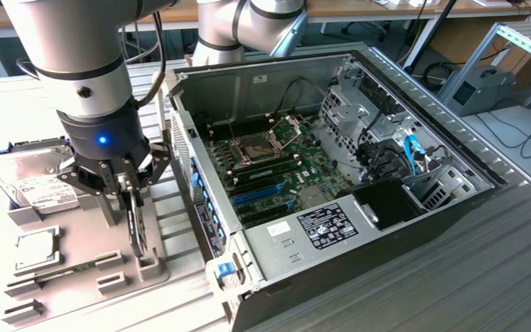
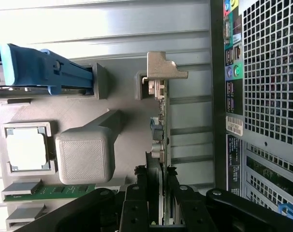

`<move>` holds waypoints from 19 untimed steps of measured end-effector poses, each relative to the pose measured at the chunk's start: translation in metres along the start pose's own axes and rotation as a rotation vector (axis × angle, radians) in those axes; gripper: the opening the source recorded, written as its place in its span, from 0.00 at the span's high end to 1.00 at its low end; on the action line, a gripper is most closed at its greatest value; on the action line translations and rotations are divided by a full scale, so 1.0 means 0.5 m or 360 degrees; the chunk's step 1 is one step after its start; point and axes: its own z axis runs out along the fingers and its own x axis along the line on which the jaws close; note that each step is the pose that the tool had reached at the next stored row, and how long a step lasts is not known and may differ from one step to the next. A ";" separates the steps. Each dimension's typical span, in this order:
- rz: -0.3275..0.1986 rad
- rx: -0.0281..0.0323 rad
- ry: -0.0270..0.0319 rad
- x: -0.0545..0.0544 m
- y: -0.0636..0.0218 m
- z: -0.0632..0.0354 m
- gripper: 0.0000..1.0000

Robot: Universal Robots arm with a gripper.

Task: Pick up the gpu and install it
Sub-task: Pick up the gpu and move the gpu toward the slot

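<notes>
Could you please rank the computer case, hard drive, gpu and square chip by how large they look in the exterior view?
1. computer case, by far the largest.
2. hard drive.
3. gpu, seen edge-on, so its rank against the hard drive is unsure.
4. square chip, smallest.

Open tower case (image 1: 247, 90) is laid on its side on the slatted metal table (image 1: 487, 290). Motherboard (image 1: 289, 173) is exposed inside, with the CPU socket (image 1: 254, 146), blue expansion slots (image 1: 261, 197) and blue cables (image 1: 411, 153) by the drive bays. Grey fixture tray (image 1: 160, 238) is set just beside the case. Hard drive (image 1: 35, 183) with white label, square CPU (image 2: 28, 149) and green memory stick (image 2: 47, 192) are seated in it. The case's perforated rear panel (image 2: 272, 72) is seen from the wrist view.
</notes>
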 end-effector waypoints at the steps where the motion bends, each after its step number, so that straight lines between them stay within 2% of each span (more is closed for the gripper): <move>1: 0.0000 0.00000 -0.00001 0.000 0.000 -0.002 0.74; 19: 0.0000 0.00001 0.00000 -0.001 -0.001 -0.016 0.74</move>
